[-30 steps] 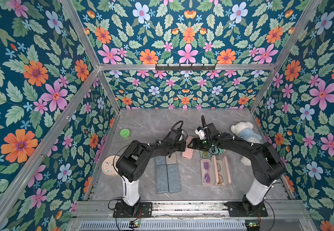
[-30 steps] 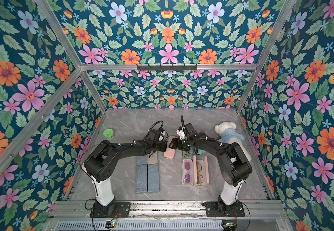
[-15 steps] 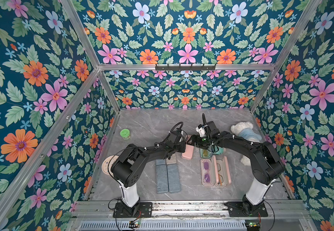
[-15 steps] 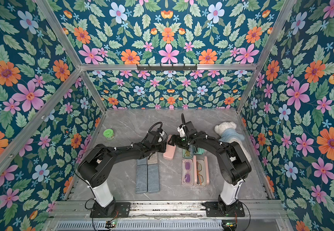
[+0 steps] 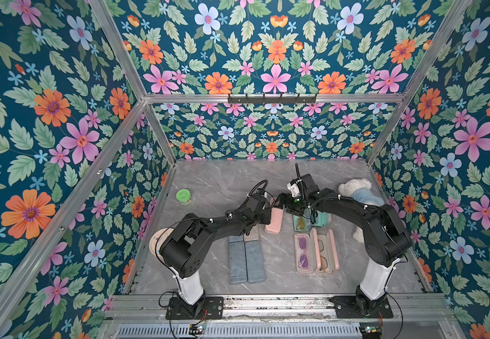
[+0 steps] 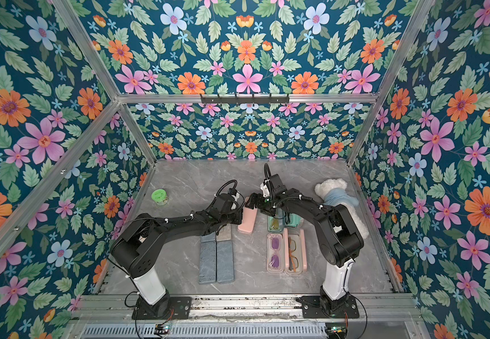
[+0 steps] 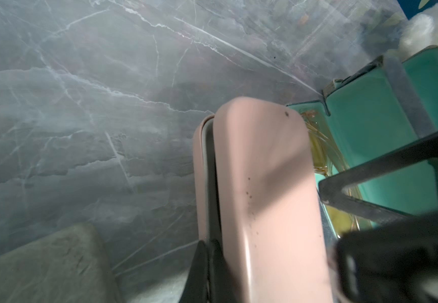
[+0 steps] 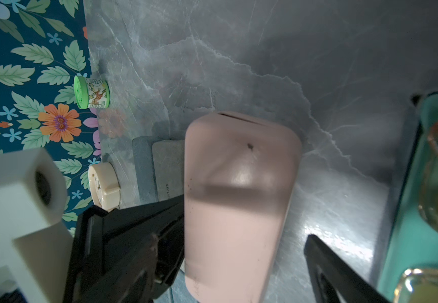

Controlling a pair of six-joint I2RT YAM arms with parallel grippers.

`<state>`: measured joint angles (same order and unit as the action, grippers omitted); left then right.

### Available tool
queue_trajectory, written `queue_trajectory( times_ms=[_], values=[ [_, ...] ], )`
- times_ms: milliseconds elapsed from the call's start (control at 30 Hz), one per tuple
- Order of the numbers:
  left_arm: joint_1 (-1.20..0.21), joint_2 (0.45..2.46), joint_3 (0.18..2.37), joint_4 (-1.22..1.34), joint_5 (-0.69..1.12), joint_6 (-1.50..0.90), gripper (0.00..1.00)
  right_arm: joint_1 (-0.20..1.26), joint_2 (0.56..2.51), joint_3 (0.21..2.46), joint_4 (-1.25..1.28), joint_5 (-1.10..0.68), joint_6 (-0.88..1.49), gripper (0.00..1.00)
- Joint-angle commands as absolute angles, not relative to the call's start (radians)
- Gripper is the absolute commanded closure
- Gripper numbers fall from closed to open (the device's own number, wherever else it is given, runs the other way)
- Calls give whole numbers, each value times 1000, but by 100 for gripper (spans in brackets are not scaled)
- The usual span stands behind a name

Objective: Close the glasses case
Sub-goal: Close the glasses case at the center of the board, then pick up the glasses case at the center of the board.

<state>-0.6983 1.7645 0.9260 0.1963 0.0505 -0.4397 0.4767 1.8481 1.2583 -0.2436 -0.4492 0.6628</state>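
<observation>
since the earlier frame my right gripper [image 8: 246, 217] has spread wider, and my left elbow [image 5: 208, 226] has swung outward. smooth pink rounded hard glasses case [image 5: 274, 220] lies on the grey marble table [image 5: 208, 182], just beside the open teal glasses case [image 7: 365, 136], on its left-arm side. right fingers straddle the pink case without squeezing it. left gripper [image 7: 202, 265] is pressed together, tip at the pink case's long seam. lid looks down, but a thin dark slit shows there. i judge it nearly done, with a final press left.
</observation>
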Motion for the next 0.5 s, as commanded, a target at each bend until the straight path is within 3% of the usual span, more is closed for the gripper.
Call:
queue_trajectory(
  times_ms=[0, 467],
  values=[
    [-698, 1756, 928, 249, 44, -434, 97, 478, 1863, 1281, -281, -439, 689, 11],
    [-703, 1755, 926, 252, 49, -436, 97, 487, 1922, 1332, -289, -434, 718, 11]
  ],
)
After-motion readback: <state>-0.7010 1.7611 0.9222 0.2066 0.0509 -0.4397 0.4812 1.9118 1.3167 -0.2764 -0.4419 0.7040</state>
